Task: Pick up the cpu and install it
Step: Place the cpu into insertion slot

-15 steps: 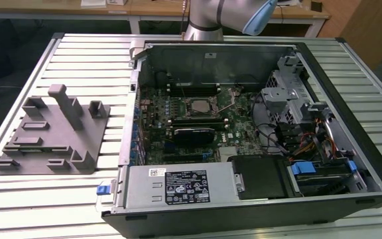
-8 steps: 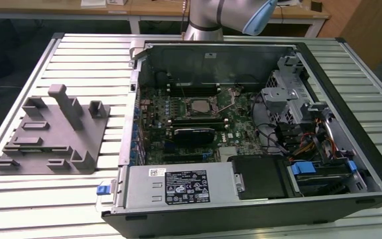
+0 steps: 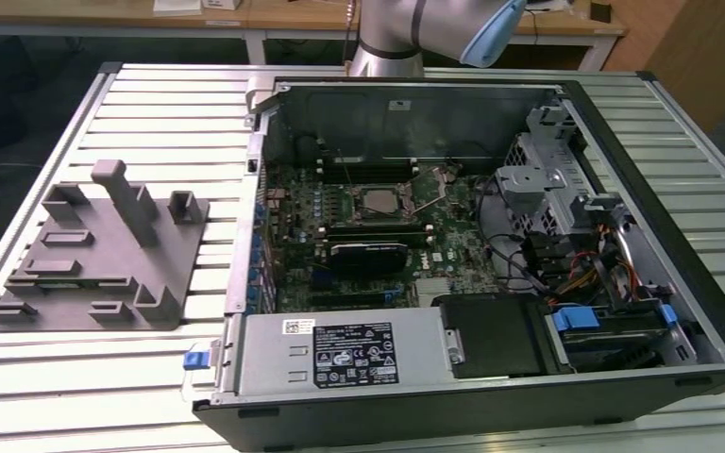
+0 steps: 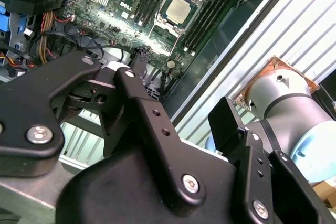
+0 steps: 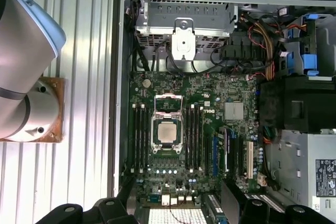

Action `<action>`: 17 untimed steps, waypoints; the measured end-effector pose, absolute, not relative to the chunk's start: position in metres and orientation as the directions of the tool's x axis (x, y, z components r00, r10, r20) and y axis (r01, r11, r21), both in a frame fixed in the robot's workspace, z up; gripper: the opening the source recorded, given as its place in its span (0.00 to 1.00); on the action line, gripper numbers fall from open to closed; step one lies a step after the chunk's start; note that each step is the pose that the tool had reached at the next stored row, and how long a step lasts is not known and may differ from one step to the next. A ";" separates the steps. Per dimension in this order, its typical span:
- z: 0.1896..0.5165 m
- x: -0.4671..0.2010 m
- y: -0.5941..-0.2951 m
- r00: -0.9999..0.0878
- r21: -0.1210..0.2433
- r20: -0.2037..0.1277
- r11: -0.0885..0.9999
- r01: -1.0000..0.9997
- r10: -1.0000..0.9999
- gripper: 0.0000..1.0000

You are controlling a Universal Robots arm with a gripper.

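Note:
The cpu (image 3: 376, 200) is a small silvery square lying flat in the socket on the green motherboard (image 3: 451, 247) inside the open computer case. In both wrist views it is seen from above, cpu (image 5: 165, 131) and cpu (image 4: 178, 8), between rows of black memory slots. The socket's metal retention frame (image 5: 167, 103) stands flipped open beside it. My gripper (image 4: 157, 129) shows as black linkages held well above the case's rear side, apart from the cpu, with nothing seen in it.
The black case (image 3: 665, 189) lies open on a slatted metal table (image 3: 124, 368). A grey plastic fixture block (image 3: 98, 255) stands at the exterior view's left. The drive cage (image 3: 551, 179), cables and power supply (image 3: 337, 354) crowd the case around the board. The arm's base (image 3: 395, 38) stands behind.

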State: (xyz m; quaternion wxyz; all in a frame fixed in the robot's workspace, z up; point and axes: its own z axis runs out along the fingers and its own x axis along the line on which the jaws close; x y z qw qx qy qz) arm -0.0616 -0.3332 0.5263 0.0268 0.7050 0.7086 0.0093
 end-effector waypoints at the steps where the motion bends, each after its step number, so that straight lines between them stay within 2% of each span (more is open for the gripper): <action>1: 0.526 -0.062 -0.333 -0.004 0.051 -0.025 0.006 0.999 1.000 0.74; 17: 0.519 -0.062 -0.333 -0.004 0.051 -0.025 0.006 0.999 1.000 0.74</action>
